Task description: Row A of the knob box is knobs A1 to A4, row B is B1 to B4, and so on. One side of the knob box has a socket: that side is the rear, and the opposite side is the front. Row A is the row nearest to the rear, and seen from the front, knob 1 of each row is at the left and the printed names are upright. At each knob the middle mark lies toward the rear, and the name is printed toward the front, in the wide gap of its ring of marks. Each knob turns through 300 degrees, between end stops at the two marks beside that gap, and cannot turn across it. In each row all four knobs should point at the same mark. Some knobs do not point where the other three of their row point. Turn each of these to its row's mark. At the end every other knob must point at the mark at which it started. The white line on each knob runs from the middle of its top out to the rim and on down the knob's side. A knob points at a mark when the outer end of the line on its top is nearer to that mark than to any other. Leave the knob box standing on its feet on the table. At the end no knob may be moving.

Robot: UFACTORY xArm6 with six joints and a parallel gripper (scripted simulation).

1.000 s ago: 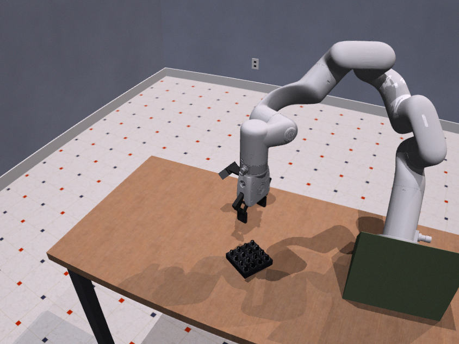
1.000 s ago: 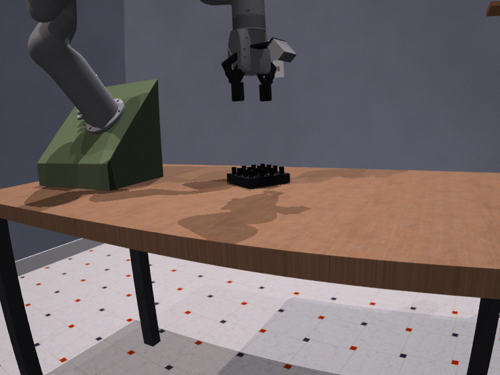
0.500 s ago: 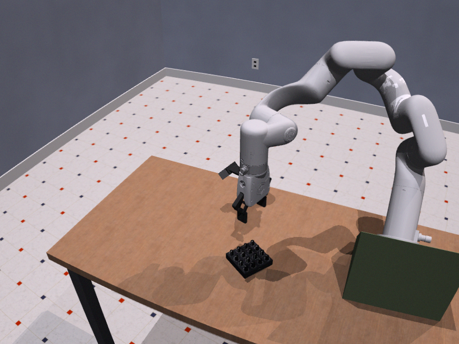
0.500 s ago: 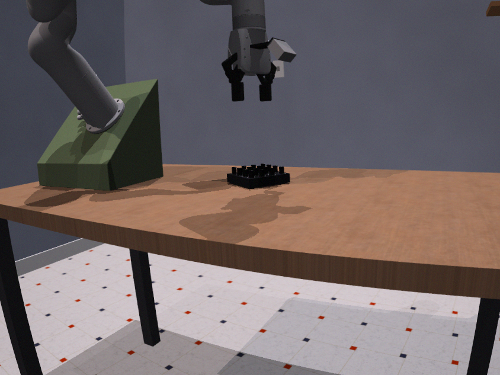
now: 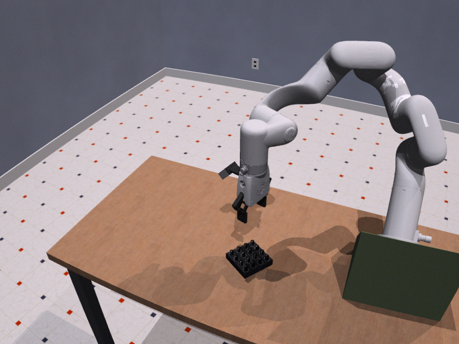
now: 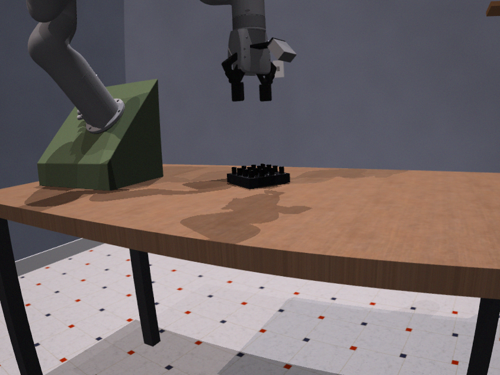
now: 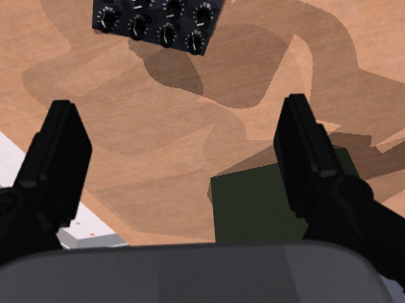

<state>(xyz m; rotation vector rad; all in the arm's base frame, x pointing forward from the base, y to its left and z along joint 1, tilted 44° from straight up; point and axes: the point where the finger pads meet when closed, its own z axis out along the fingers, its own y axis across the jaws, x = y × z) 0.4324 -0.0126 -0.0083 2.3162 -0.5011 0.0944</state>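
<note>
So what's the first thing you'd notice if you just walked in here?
Probably the big grey jointed robot arm arching over the brown wooden table, rising from a dark green wedge-shaped block. Its black pincer hangs open high above a small black square box of knobs on the table.

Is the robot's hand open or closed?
Open. The hand hangs high above the knob box, its two black fingers wide apart with nothing between them.
</note>
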